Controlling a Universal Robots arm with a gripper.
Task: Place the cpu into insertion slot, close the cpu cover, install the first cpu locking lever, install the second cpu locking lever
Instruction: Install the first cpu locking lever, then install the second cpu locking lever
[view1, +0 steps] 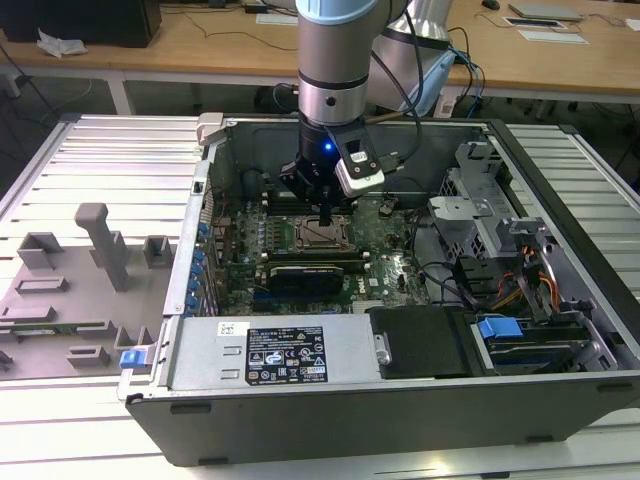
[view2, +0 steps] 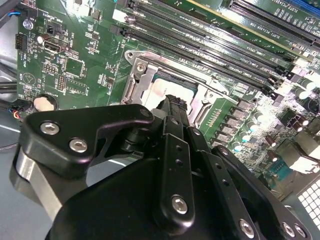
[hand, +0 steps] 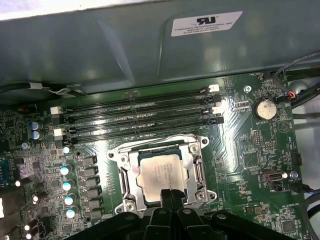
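An open computer case (view1: 400, 340) lay on a ribbed metal table (view1: 100, 160), with wooden desks behind it. On the green motherboard (hand: 240, 165), the cpu (hand: 159, 175) lay flat in the insertion slot (hand: 131, 186), silver face up, under the closed cpu cover (hand: 199, 172), just beside the long memory slots (hand: 140, 112). The gripper (hand: 170, 195), fingers pressed together, hovered above the cpu.

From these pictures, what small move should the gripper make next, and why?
Probably a short, straight lift. The cpu already lies flat in the insertion slot, with the cpu cover down around its edges. The gripper has its fingertips together in the air above the chip, holding nothing, so rising would free the levers' area. Whether a lever is latched, I cannot tell.
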